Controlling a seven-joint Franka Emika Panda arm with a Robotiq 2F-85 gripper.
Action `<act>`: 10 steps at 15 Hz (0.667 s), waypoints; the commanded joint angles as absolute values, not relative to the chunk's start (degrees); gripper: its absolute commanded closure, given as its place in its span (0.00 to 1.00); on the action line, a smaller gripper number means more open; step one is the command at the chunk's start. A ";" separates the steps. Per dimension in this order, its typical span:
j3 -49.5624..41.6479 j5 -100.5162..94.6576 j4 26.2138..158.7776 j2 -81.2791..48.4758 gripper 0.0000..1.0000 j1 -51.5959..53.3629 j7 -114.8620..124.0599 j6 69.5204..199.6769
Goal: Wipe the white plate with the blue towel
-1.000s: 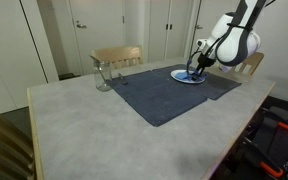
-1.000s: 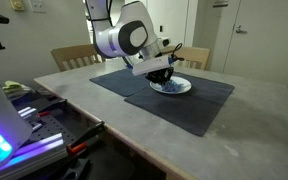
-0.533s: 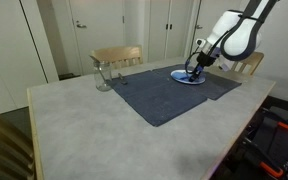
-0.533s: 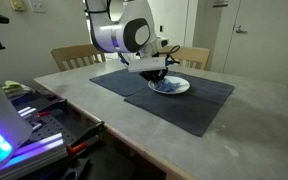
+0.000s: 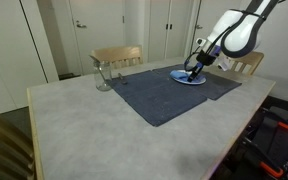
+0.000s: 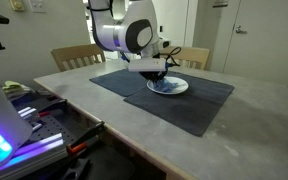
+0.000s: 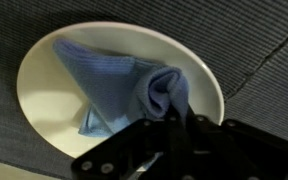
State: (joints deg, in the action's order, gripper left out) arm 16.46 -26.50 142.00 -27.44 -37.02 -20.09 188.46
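- The pale grey speckled surface [image 5: 84,130] carries a dark woven rectangular mat [image 5: 159,95], probably there to keep the dish from sliding.
- The round white plate [image 7: 44,95] sits flat on that mat.
- The soft blue towel [image 7: 114,80] lies spread across the plate's middle, with one fold bunched upward.
- The black tool [image 7: 181,118] has its jaws drawn together on that bunched fold, apparently so it can drag the cloth over the plate.

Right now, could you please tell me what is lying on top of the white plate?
A blue towel lies spread on the white plate, its bunched end pinched in the claw. Bare rim shows around it; the plate surface beneath the cloth and claw is hidden.
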 commanded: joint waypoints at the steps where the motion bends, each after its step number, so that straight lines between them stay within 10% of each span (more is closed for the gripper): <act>1: 10.05 -25.85 139.76 -29.16 0.98 -31.59 -22.09 190.42; 10: -14.98 -22.36 135.96 -33.38 0.98 -10.30 -25.64 199.26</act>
